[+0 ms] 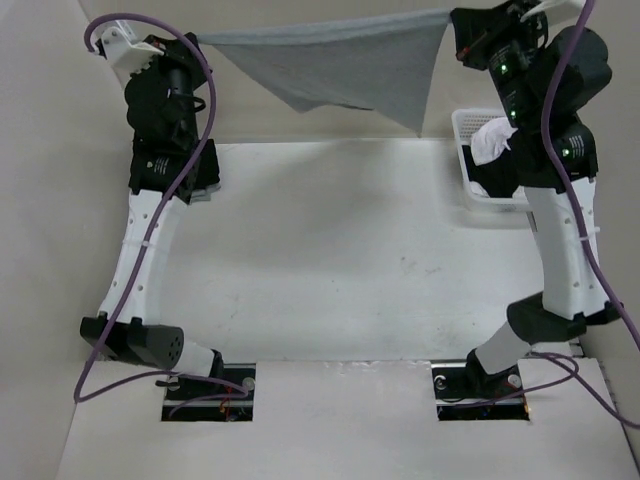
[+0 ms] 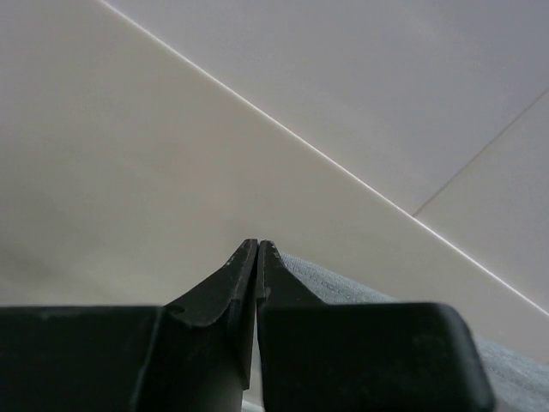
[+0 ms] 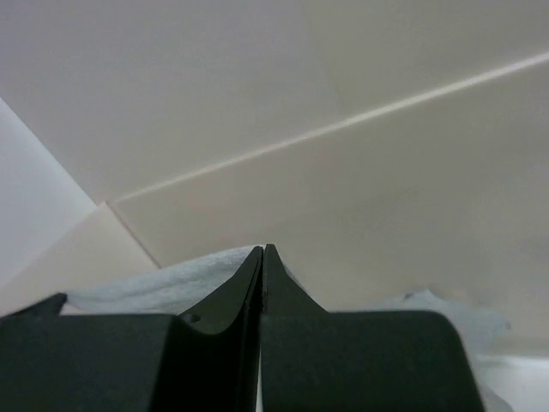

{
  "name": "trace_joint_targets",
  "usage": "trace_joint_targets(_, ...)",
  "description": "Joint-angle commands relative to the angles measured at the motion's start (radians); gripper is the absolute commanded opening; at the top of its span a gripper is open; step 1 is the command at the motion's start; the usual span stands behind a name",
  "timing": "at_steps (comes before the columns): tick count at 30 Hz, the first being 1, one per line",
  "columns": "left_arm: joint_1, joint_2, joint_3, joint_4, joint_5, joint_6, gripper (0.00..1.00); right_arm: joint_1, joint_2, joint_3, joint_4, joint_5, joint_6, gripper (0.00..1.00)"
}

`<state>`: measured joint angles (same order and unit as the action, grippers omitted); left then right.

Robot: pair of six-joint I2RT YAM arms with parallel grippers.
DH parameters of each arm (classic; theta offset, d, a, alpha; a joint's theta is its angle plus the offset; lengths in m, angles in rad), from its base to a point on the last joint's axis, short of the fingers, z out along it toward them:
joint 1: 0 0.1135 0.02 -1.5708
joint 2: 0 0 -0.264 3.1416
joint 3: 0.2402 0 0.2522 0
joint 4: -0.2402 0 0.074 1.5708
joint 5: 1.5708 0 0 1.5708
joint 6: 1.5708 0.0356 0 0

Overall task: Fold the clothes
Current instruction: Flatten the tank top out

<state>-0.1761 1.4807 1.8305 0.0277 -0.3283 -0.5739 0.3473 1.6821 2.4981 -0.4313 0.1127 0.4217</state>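
The white table fills the middle of the top view, with pale panels standing along its far and left sides. Above its far edge the clothes, one plain grey garment, hang in the air, stretched as a broad band between the two raised arms. The top edge runs almost straight from the left corner to the slightly higher right corner, and the lower edge sags to a point toward the right. The left arm climbs from its base and bends to the far left, and the right arm stands tall on the right. Partly behind the right arm a white basket sits at the table's right edge. It holds a white garment on top and something black below, probably more garments, though the arm hides much of it. The left end effector is pinched tight on the left corner of the clothes; in its wrist view the fingers meet at the tips and grey fabric shows just to their right. The right end effector is clamped the same way on the right corner, and in its wrist view the closed fingers have pale grey fabric showing on both sides.
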Motion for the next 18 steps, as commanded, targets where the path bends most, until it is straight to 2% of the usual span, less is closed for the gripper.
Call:
trace_joint_targets(1, -0.018, -0.094, -0.104, 0.077, -0.017, 0.037, 0.01, -0.005, -0.109, -0.245, 0.075, 0.005, -0.020, 0.00)
trace_joint_targets(5, -0.064, -0.221, -0.345, 0.121, -0.052, 0.014, 0.01, 0.006, -0.312, -0.635, 0.166, 0.016, -0.020, 0.00)
trace_joint_targets(11, -0.164, -0.561, -0.921, 0.169, -0.144, -0.056, 0.01, 0.158, -0.700, -1.281, 0.244, 0.094, 0.012, 0.00)
trace_joint_targets(15, -0.225, -0.840, -1.184, 0.007, -0.167, -0.083, 0.01, 0.356, -0.936, -1.588, 0.171, 0.174, 0.100, 0.00)
trace_joint_targets(18, -0.248, -1.020, -1.243, -0.144, -0.189, -0.109, 0.02, 0.527, -1.076, -1.713, 0.076, 0.234, 0.183, 0.00)
